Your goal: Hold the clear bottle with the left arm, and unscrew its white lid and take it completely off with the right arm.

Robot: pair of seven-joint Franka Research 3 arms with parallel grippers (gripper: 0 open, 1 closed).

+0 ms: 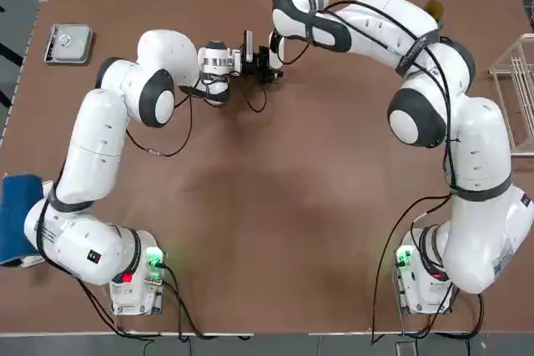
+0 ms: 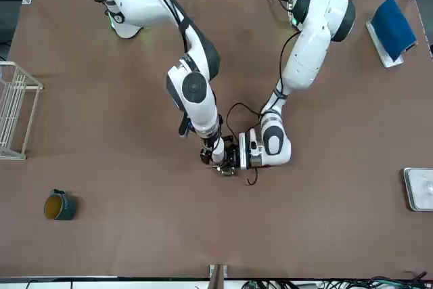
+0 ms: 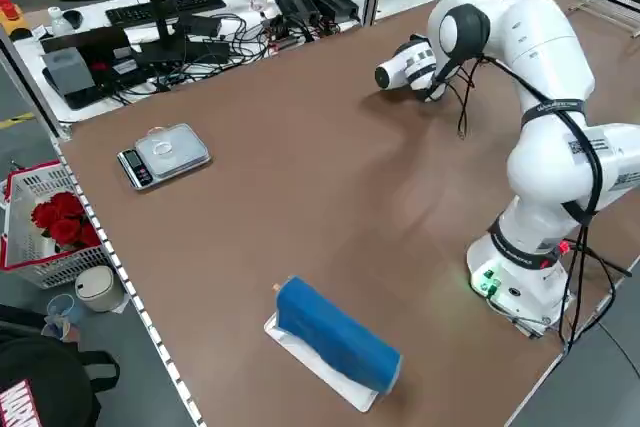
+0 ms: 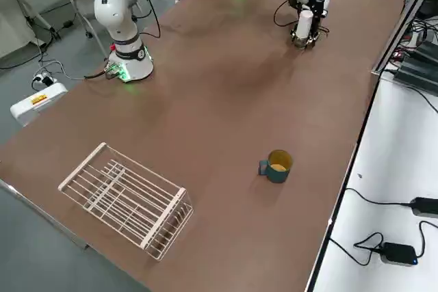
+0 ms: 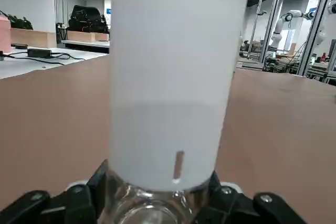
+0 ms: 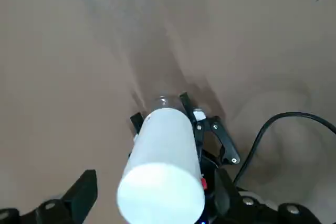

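1. Toward the far middle of the table [image 1: 267,206], the clear bottle [image 5: 152,211] stands upright with its white lid [image 4: 303,24] still on; lid is about as long as the bottle and a bit wider.
2. Left gripper [image 1: 250,54] reaches in sideways at table level; its fingers [image 5: 79,203] sit tight on either side of the glass just under the lid, so it looks clamped on the bottle.
3. Right gripper [image 6: 149,192] hangs right above the lid, pointing down; its fingers [image 6: 84,190] are spread wide on either side of the cap's rounded end, not touching it.
4. Off to the side, well away: a dark teal cup [image 2: 59,205], a wire rack [image 4: 126,200], a small scale [image 1: 68,43] and a blue roll [image 3: 335,332].
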